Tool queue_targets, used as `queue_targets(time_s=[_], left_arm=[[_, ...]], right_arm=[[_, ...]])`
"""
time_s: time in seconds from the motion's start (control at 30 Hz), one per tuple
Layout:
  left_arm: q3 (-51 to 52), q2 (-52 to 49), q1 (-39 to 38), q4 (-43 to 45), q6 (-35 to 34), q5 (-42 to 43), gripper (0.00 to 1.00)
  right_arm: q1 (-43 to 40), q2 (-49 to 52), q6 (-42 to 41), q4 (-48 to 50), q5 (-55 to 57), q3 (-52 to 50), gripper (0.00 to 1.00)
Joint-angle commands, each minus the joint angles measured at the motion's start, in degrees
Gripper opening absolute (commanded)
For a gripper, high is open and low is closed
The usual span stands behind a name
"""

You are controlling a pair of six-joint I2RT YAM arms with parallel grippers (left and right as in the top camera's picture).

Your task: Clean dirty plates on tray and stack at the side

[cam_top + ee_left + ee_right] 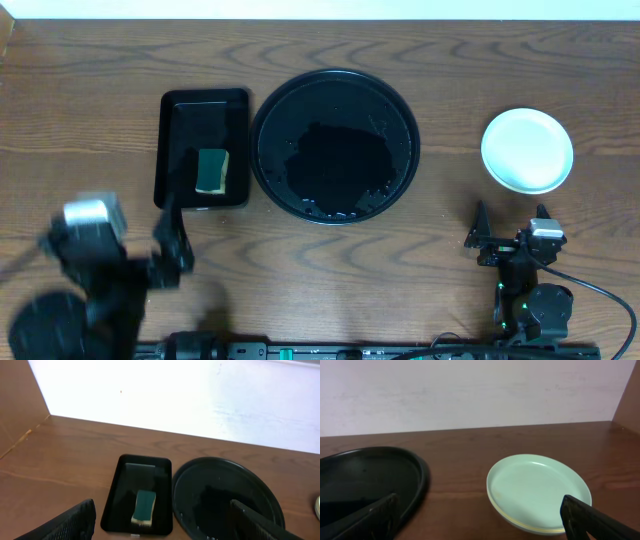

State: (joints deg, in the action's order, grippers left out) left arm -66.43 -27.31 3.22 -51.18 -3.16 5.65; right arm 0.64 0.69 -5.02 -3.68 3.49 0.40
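While the right gripper (479,510) gapes wide, the stacked plates (537,487) lie just ahead.

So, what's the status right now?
Left gripper and right gripper open, empty. Plates stacked right of tray, none on it. Sponge sits in side tray.

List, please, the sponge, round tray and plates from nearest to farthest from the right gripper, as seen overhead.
1. Plates, just beyond the right gripper.
2. Round tray, table centre.
3. Sponge, far left, in the small tray.
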Motion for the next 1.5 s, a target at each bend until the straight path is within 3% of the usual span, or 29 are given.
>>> queue_targets(time_s=[0.0, 0.13, 0.23, 0.63, 0.8, 1.17, 1.47], left_arm=[[7.9, 8.0, -0.1, -0.4, 0.0, -0.5, 0.83], [17.4, 18.1, -0.1, 0.1, 0.0, -0.5, 0.83], [24.3, 23.9, -0.1, 5.4, -0.1, -0.5, 0.83], [47.8, 27.2, -0.1, 57.1, -1.1, 5.9, 0.83], [56.2, 27.2, -0.1, 69.0, -4.2, 5.9, 0.83], [66.2, 27.2, -0.1, 70.1, -6.2, 5.9, 0.83], [66.2, 27.2, -0.1, 54.2, -3.0, 5.7, 0.83]], right_arm=[[-0.8, -0.3, -0.7, -0.2, 0.6, -0.1, 0.99], [-0.8, -0.3, -0.7, -0.2, 0.6, -0.1, 0.99], [-0.8, -0.3, -0.7, -0.2, 0.6, -0.1, 0.99], [-0.8, -0.3, -0.7, -0.2, 0.6, -0.1, 0.99], [-0.8, -0.3, -0.7, -0.2, 0.6, -0.1, 0.99], [-0.8, -0.3, -0.7, -0.2, 0.6, -0.1, 0.99], [-0.8, -0.3, -0.7, -0.2, 0.6, -0.1, 0.99]])
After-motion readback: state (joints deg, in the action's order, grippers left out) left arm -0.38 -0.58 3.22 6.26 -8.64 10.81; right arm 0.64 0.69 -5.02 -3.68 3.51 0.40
